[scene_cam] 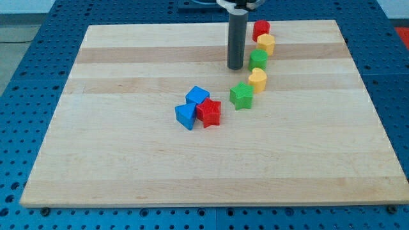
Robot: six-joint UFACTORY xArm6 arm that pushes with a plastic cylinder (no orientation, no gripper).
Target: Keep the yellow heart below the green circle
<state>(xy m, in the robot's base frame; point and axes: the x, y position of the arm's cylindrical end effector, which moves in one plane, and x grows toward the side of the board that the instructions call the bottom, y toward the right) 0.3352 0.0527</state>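
The yellow heart (257,80) lies on the wooden board (128,160), directly below the green circle (258,60) and touching it or nearly so. My tip (235,67) rests on the board just to the left of the green circle, a small gap apart. The rod rises straight up from it to the view's top. A green star (241,95) sits just below and left of the yellow heart.
A yellow block (266,44) sits above the green circle, with a red block (261,29) above that. Near the board's middle a blue cube (197,96), a blue block (186,115) and a red star (209,112) cluster together.
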